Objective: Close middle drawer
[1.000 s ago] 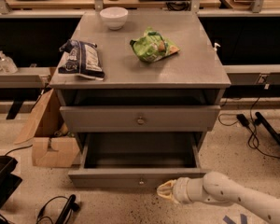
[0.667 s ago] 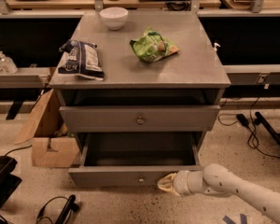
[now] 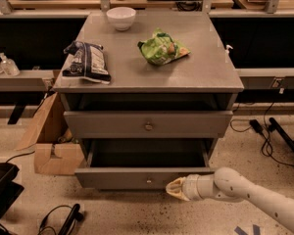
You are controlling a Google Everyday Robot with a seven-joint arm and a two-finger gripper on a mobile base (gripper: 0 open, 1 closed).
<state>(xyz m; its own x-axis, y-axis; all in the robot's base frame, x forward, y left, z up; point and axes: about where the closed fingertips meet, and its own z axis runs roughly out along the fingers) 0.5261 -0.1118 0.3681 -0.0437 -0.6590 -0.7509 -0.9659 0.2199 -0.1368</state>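
Note:
The middle drawer [image 3: 117, 177] is the lower grey drawer of the cabinet that shows. It stands pulled out, its deep dark box open to view, with a small brass knob [image 3: 148, 181] at the centre of its front. My gripper [image 3: 172, 189], cream-tipped on a white arm coming in from the lower right, is shut. It sits against the right part of that drawer front, just right of the knob. Nothing is held.
A second grey drawer [image 3: 103, 124] above is slightly out. On the cabinet top [image 3: 201, 72] lie a white bowl [image 3: 121, 17], a dark chip bag [image 3: 86, 61] and a green bag [image 3: 161, 48]. A cardboard box [image 3: 56, 156] stands at the left, cables [image 3: 264, 131] at the right.
My gripper has moved forward onto the drawer front. The middle drawer has slid in a little.

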